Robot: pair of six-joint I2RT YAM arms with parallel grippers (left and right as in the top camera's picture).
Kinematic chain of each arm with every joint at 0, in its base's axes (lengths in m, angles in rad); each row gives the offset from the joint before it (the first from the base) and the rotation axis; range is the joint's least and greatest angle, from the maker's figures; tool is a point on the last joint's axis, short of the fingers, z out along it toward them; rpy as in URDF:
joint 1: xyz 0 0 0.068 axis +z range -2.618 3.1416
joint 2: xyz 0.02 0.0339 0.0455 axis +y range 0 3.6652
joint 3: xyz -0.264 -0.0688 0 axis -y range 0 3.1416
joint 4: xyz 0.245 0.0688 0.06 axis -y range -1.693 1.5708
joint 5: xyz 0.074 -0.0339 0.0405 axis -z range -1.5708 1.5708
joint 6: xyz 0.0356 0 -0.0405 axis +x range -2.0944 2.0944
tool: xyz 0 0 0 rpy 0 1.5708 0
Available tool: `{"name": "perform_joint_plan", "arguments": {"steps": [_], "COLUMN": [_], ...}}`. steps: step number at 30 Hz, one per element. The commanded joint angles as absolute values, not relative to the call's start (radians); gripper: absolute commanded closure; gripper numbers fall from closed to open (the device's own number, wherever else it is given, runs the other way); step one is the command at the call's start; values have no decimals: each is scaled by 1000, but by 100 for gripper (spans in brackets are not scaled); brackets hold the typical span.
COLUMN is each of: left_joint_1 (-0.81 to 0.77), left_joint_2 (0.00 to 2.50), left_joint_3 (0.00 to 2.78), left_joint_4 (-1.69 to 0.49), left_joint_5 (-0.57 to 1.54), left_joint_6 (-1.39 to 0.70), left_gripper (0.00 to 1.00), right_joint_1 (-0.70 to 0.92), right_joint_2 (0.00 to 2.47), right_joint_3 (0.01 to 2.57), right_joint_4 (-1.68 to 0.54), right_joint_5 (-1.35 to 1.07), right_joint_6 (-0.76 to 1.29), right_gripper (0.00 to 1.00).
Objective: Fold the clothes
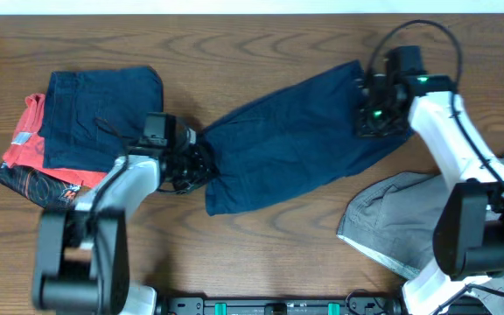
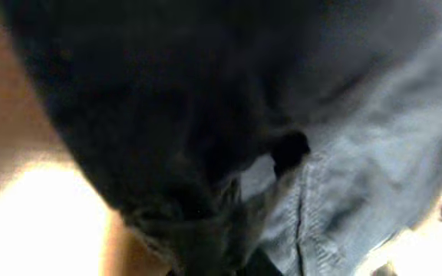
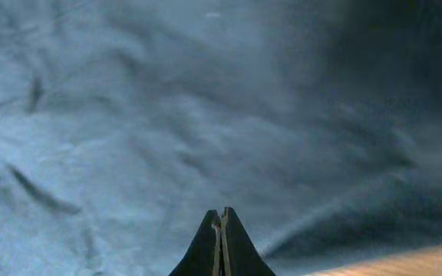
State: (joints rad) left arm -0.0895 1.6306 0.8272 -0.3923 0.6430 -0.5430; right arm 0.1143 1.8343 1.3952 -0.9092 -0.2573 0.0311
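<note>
A dark blue garment [image 1: 296, 140] lies stretched on a slant across the middle of the wooden table [image 1: 261, 35]. My left gripper [image 1: 195, 164] is at its lower left end. In the left wrist view the blue cloth [image 2: 359, 153] bunches up right at the jaws [image 2: 221, 261], which are mostly hidden by it. My right gripper [image 1: 374, 118] is at the garment's upper right end. In the right wrist view its fingers [image 3: 221, 216] are pressed together with the tips above the cloth [image 3: 129, 115], and a crease runs from the tips.
A folded navy garment [image 1: 103, 105] lies at the left on top of a red and black one [image 1: 26, 144]. A crumpled grey garment [image 1: 401, 219] lies at the lower right beside the right arm's base.
</note>
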Motion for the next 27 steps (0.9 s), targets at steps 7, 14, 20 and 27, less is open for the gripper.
{"name": "perform_joint_plan", "arguments": {"steps": [7,14,20,27], "left_joint_1": [-67,-68,-68,-87], "left_joint_2": [1328,1231,1227,1231], "left_joint_3": [957,991,991,985], "left_joint_4": [-509,-510,-427,-351], "left_joint_5": [644,644,649,622], "left_joint_6": [-525,-580,-681,-696], "left_gripper": [94,94,94,94], "right_joint_1": [367,578,752,752], "right_joint_2": [1937,2085,2134,2087], "right_joint_3": [1336,1327,1327,1423], "right_joint_4": [-869,-711,-500,-598], "right_joint_5": [-379,-559,-557,-298], "right_joint_6": [-42,-33,67,109], "right_gripper": [99,99,99,95]}}
